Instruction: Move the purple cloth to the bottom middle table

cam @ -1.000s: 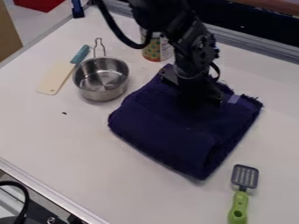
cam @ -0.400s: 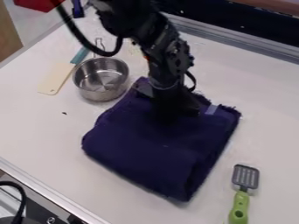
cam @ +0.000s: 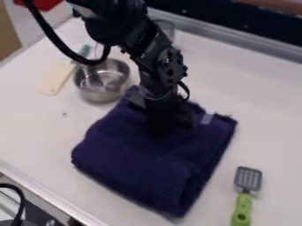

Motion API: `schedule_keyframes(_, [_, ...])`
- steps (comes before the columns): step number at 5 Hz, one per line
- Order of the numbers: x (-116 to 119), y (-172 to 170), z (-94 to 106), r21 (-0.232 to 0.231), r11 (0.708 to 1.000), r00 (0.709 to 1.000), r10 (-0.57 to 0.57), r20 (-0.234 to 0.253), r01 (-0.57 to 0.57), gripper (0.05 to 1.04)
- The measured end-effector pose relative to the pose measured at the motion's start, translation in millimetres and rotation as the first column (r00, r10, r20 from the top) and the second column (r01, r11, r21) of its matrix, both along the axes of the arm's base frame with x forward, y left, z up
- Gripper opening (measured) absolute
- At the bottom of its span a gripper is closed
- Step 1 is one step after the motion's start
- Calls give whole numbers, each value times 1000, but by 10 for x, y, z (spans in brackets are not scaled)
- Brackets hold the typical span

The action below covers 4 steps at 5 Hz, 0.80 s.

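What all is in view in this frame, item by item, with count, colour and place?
cloth: one, purple, folded on the table, under the gripper
pan: one, silver, left of the cloth's far corner
spatula: one, cream blade, teal handle, left of the pan
turner: one, grey slotted head, green handle, lower right
table: one, white, beneath these
metal rail: one, grey, far edge
red thing: one, top left corner, partly cut off
brown panel: one, left edge
loose cable: one, black, lower left
robot arm: one, black, with a black cable, from the top
gripper: one, black, at the cloth
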<state>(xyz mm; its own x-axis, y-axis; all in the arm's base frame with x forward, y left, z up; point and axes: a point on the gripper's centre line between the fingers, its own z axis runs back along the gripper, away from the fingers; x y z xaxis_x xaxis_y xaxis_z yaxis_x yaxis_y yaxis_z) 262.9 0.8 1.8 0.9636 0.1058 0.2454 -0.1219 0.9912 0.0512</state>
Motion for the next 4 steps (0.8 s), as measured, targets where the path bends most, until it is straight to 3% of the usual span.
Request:
schedule_keyframes(2, [-68, 57, -13, 14, 999, 998, 40, 57, -41, 53])
schedule_keyframes(4, [-288, 189, -11, 2, 997, 996, 75, 40, -76, 53])
